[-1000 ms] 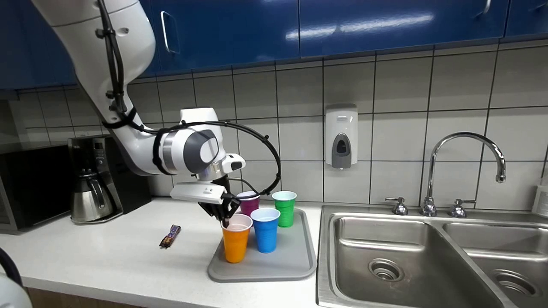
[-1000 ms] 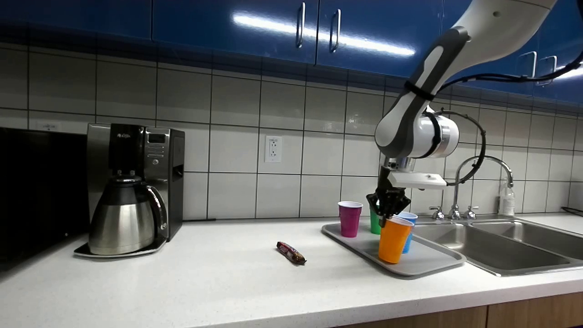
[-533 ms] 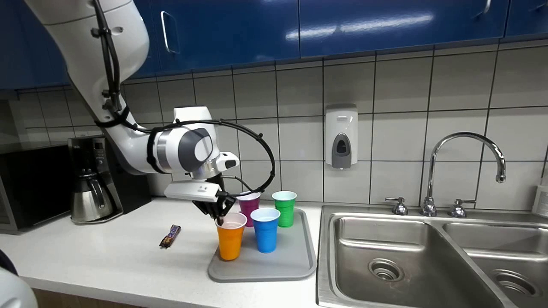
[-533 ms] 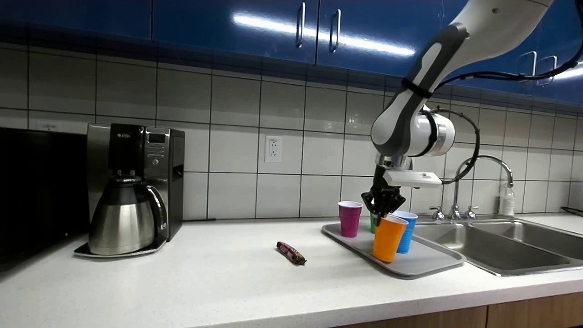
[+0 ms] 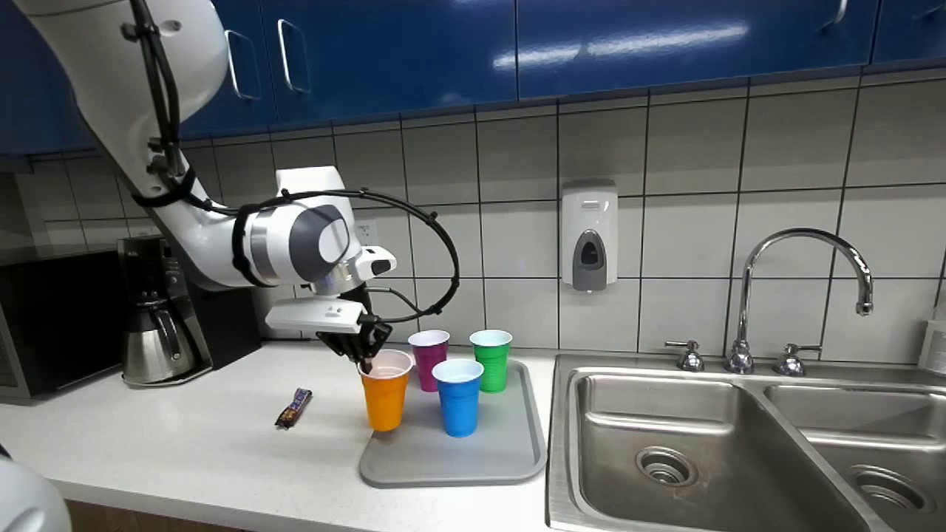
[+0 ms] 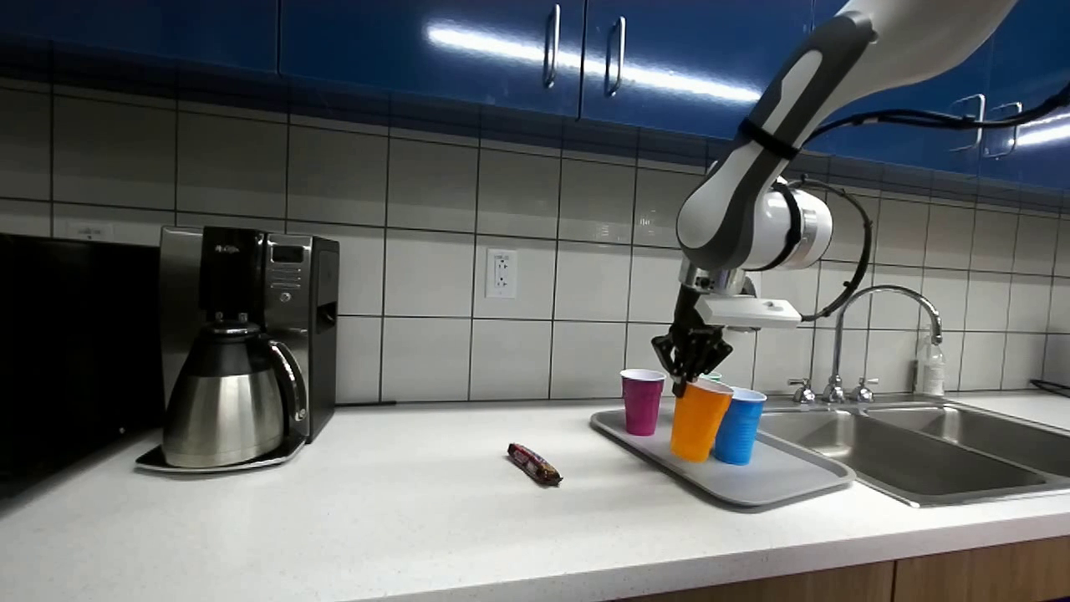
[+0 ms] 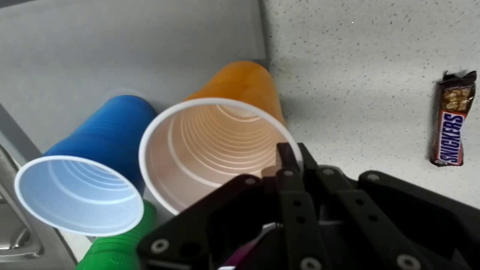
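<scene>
Pincer [image 7: 296, 155] seen as matt. Orange cup [image 5: 385, 397] gripped in it: thin plastic, finely ribbed inside. Below pincer, tray [image 5: 451, 469]: smooth, matt, plastic-looking. Apart from pincer: wrapper [image 7: 453, 123] glossy, crinkled; sink [image 5: 563, 443] satin metal; tap [image 5: 744, 303] polished metal. Behind pincer, tiles [image 6: 430, 276] glazed; above pincer, cabinets [image 5: 399, 59] gloss-finished.

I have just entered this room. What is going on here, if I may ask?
A robot arm has its gripper shut on the rim of the orange cup, pinching it from inside and outside. The cup's base is lifted clear of the gray tray. The blue cup, green cup and purple cup stand on that tray, and a Snickers bar lies on the counter.
</scene>
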{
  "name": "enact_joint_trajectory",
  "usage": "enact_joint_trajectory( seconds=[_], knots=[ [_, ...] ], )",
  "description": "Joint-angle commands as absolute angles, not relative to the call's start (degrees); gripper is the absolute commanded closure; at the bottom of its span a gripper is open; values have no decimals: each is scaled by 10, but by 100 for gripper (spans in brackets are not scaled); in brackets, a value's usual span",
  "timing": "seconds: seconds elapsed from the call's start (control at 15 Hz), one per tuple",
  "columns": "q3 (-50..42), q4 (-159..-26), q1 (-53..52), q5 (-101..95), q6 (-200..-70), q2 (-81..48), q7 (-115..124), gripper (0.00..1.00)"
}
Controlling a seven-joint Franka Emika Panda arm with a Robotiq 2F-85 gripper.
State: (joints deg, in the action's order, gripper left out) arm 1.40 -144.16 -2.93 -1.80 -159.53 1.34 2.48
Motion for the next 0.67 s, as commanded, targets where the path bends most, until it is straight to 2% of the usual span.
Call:
enact_joint_trajectory(
  seconds=[0.0,0.6],
  knots=[
    [30,-1469,-34,-41,-1590,58,56,99],
    [88,-1506,-60,-58,-1590,96,88,99]
  ],
)
